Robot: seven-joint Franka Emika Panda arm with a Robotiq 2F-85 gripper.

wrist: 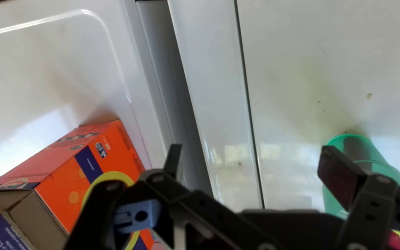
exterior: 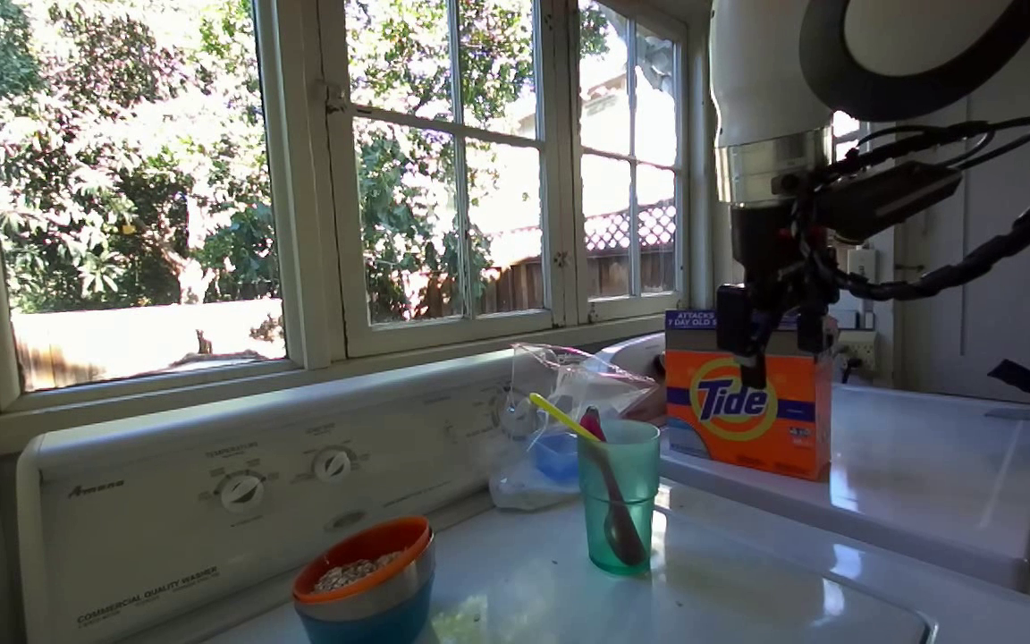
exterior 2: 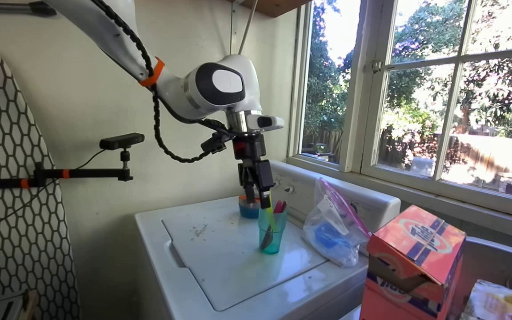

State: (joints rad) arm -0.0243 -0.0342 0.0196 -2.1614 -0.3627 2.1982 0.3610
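Note:
My gripper [wrist: 257,168] hangs fingers down over the white washer, jaws wide apart with nothing between them. A translucent teal cup [exterior: 640,474] stands upright on the washer lid, lower than the fingertips and apart from them in an exterior view. It holds a yellow-handled utensil [exterior: 560,416], a pink-handled one [exterior 2: 278,206] and a dark spoon [exterior: 624,532]. In the wrist view one finger partly hides the cup [wrist: 389,170]. An orange Tide box [exterior: 792,456] is behind the gripper [exterior: 779,349] in that exterior view; its flap stands open in the wrist view.
A clear zip bag [exterior 2: 334,235] with something blue inside leans by the washer's control panel [exterior: 166,501]. Nearby is an orange-rimmed bowl of flakes [exterior: 363,608]. A second white appliance [exterior: 935,474] bears the box. A camera on a black bar [exterior 2: 122,140] stands by the wall.

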